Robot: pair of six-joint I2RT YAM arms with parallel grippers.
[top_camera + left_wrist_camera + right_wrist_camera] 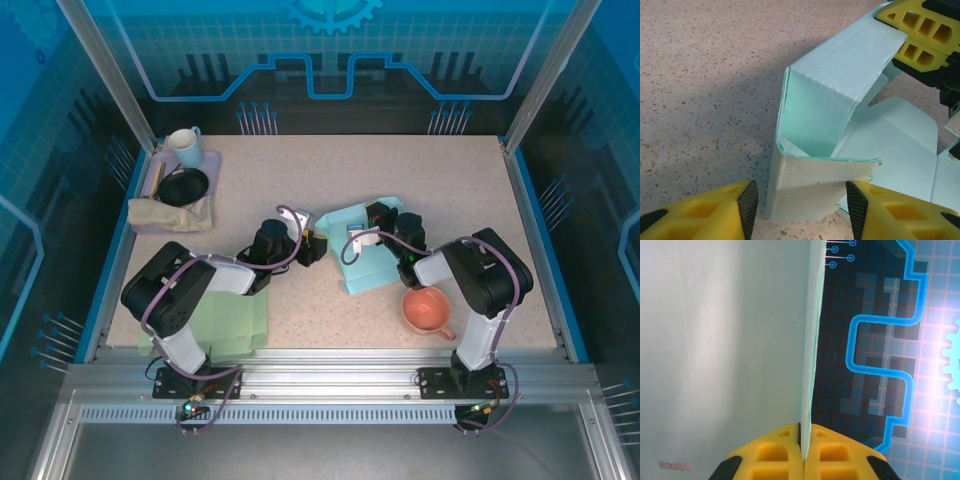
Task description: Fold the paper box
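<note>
Right pincer (803,436): clenched on a paper box (830,100) flap, keeping it upright.
Left pincer (802,204): parted, wall ahead of its pads, perhaps approaching.

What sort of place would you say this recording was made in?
Probably a robotics lab test cell, not a home: a speckled table walled by blue circuit-and-gear panels, an aluminium rail along the near edge, and staged props such as a paper box and a pink cup.
</note>
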